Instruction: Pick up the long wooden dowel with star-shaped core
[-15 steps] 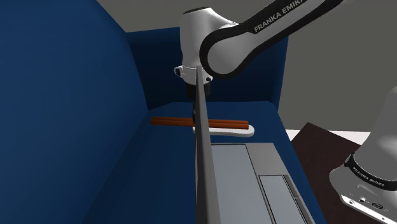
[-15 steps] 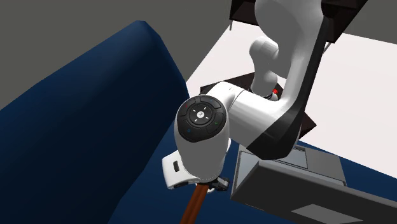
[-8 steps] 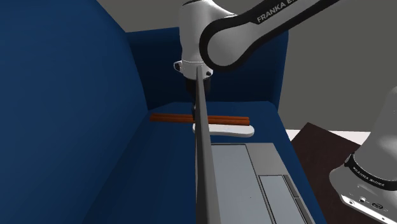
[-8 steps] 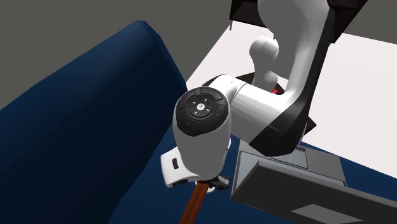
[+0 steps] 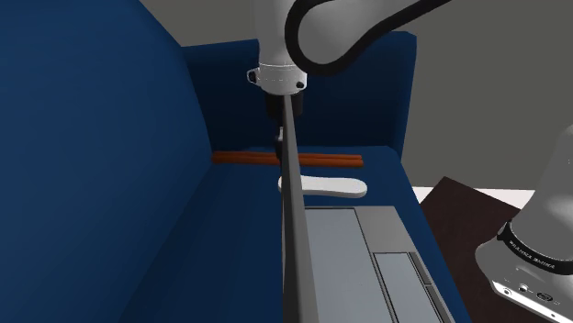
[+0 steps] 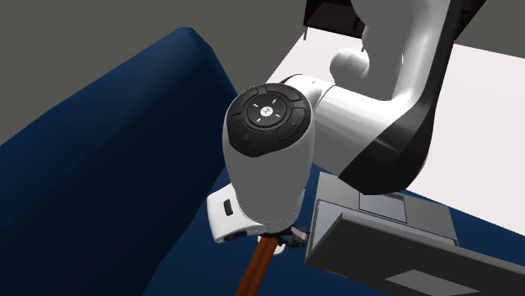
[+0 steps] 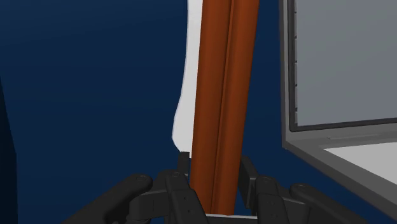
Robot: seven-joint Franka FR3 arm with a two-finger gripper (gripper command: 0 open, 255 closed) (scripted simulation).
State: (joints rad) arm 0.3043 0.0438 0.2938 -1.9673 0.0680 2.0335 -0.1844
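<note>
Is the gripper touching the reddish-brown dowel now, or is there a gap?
Touching. The wrist view shows the gripper shut on the dowel: both black fingers press against its sides, with no gap.

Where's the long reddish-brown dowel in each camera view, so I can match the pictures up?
Shoulder view: the long reddish-brown dowel runs level across the middle, below the white wrist.
Second exterior view: the dowel pokes out at the bottom edge, under the wrist.
Wrist view: the dowel runs up the middle, clasped in the gripper.
Shared landmark: the grey laptop beside it.
</note>
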